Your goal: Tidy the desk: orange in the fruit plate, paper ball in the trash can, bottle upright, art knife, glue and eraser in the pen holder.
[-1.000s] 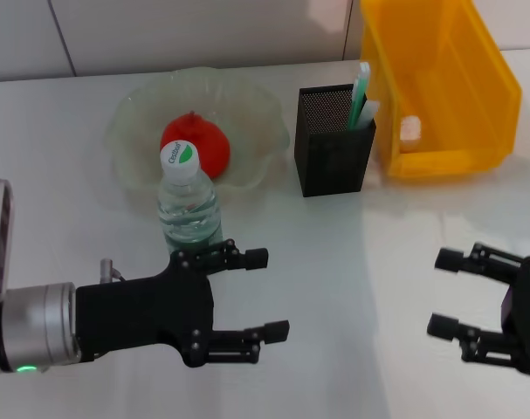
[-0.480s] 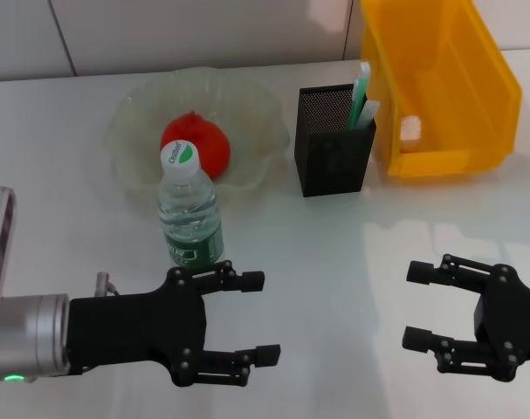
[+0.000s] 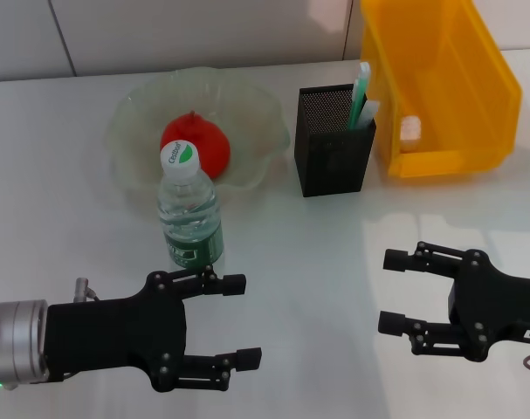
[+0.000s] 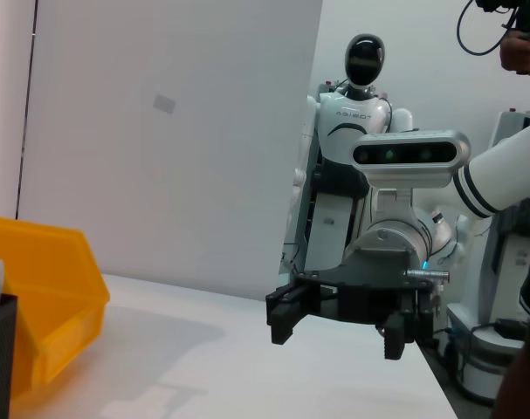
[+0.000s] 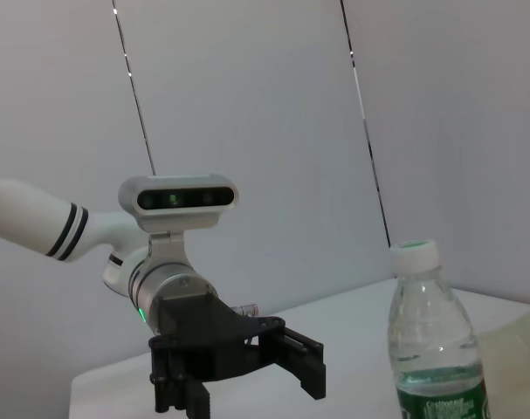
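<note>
bottle (image 3: 191, 209) upright on bench (image 3: 317, 253), left hand (image 3: 238, 320) open just beside it, right hand (image 3: 392, 292) open, apart

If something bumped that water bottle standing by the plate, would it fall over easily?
Probably fairly easily. The bottle is tall and narrow, standing upright on a smooth table, so a push near its cap would likely tip it. Its clear body looks like thin plastic, likely slick. Once down, its round shape would probably let it roll.

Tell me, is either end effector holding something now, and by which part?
Nothing is held. The left end effector and the right end effector are both open over the table, apart from the upright bottle.
</note>
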Action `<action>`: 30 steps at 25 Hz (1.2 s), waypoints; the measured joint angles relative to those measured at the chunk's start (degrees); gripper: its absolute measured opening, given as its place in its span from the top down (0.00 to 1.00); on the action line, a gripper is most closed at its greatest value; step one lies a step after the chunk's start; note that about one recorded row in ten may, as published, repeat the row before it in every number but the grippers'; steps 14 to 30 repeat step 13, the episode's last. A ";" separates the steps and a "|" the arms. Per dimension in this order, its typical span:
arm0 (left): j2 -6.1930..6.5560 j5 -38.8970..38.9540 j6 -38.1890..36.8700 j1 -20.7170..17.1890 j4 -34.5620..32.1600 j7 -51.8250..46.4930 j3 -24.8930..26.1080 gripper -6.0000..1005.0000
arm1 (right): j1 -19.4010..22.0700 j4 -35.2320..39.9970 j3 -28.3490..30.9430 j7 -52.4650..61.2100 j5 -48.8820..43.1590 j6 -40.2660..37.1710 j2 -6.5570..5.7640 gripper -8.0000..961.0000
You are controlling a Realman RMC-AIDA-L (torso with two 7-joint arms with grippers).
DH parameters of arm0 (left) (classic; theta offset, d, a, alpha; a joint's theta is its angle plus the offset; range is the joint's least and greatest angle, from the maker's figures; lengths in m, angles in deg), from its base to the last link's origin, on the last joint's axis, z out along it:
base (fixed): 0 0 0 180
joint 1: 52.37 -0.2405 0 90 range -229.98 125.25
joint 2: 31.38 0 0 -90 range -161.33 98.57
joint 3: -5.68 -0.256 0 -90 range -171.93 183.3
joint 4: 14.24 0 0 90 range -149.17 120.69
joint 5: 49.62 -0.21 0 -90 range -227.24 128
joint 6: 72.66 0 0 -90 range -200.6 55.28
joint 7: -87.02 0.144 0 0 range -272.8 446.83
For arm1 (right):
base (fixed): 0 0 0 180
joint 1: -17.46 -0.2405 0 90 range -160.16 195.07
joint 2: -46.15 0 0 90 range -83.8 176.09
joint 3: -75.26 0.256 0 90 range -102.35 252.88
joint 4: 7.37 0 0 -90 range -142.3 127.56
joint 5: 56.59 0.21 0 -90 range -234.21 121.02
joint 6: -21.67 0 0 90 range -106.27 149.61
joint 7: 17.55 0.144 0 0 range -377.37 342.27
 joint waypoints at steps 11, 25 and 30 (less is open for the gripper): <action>0.14 -0.03 -0.13 0.00 -0.05 -0.44 0.01 0.16 | -0.55 -0.32 0.00 0.09 -0.39 0.62 0.00 0.19; 0.15 -0.03 -0.13 0.00 -0.03 -0.45 0.01 0.16 | -0.48 -0.31 0.00 0.09 -0.39 0.62 0.00 0.19; 0.15 -0.03 -0.13 0.00 -0.03 -0.45 0.01 0.16 | -0.48 -0.31 0.00 0.09 -0.39 0.62 0.00 0.19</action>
